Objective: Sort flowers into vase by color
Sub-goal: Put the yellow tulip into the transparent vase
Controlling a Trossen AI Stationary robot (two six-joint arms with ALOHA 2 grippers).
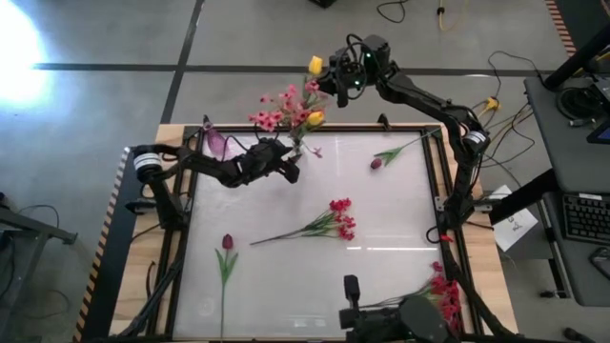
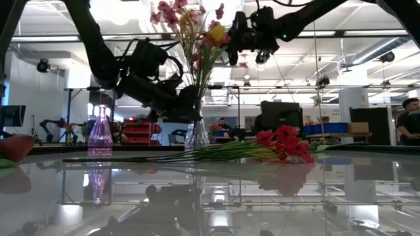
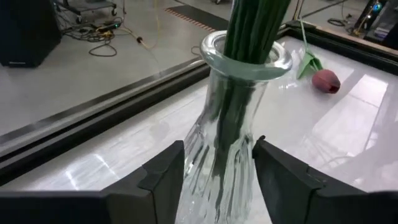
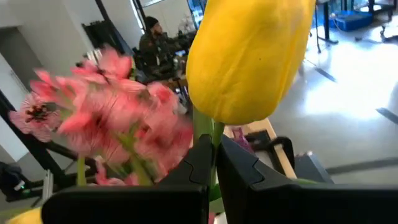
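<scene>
We are mid-placement; our right hand (image 4: 213,165), closed on the stem of a yellow tulip (image 1: 315,65), holds it above the clear vase (image 3: 233,149), which our left hand (image 3: 217,168) brackets, fingers at its sides; next, we judge, lower the stem into the neck.

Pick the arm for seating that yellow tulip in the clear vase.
Right. The right gripper is already shut on the yellow tulip, above the clear vase. The left gripper brackets the vase, steadying it.
</scene>
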